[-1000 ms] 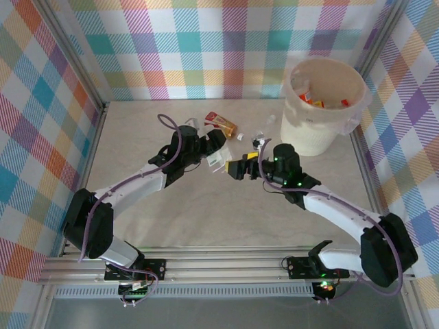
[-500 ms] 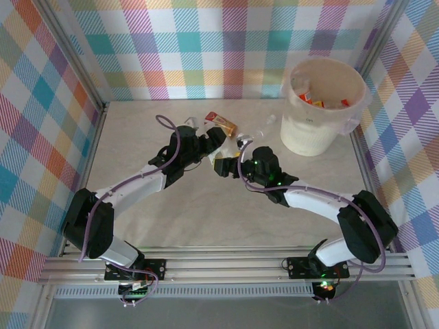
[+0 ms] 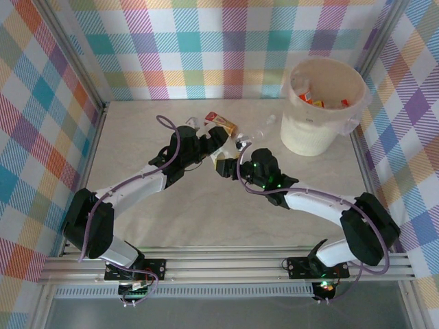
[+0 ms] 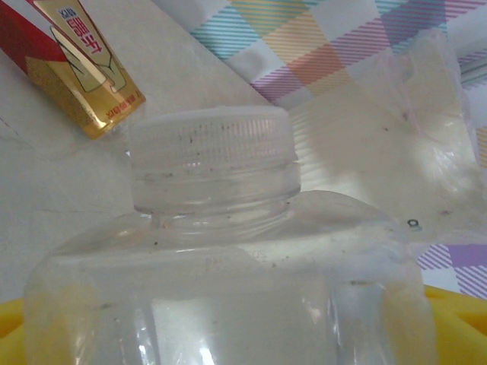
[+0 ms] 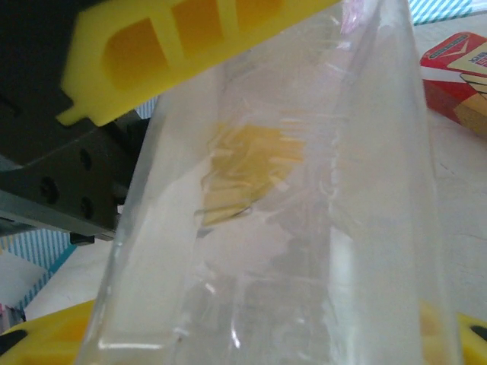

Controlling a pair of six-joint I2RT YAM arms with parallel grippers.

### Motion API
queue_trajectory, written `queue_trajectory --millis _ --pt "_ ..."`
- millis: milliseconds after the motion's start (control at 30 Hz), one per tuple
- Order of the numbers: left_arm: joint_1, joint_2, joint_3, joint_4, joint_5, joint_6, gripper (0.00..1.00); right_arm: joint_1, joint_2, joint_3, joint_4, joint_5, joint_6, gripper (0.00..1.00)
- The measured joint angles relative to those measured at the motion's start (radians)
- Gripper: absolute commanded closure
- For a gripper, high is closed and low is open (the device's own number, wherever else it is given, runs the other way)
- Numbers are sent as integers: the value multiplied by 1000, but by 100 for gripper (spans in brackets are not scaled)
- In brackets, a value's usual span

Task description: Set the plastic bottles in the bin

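1. Top external view: the left gripper [image 3: 214, 149] and right gripper [image 3: 232, 168] meet nose to nose above the table [image 3: 171, 226], well to the left of the bin [image 3: 312, 133], with a clear bottle [image 3: 223, 162] between them.
2. Left wrist view: the clear bottle [image 4: 228, 296], capped in pale plastic, spans the gap between the yellow fingers [image 4: 9, 331]. Whether they are pinching it or standing off it cannot be told.
3. Right wrist view: the same bottle [image 5: 289, 198] runs up from between the right arm's yellow fingers [image 5: 42, 338], which press against its sides. A yellow finger of the left gripper [image 5: 175, 46] lies against its upper end.
4. A red-and-gold carton [image 3: 221, 123] lies on the table left of the bin, just beyond the two grippers.
5. Red- and orange-labelled bottles [image 3: 317, 101] rest inside the bin. One loose bottle [image 3: 264, 129] lies on the table just left of its wall.
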Motion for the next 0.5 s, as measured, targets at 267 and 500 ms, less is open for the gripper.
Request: queue_trajectory --millis 267,500 --pt "0 -47 0 -26 84 43 0 -23 -70 -14 -105 101 -42 55" --pt "0 -167 0 -29 122 94 0 -88 -117 -14 -182 133 -68 55"
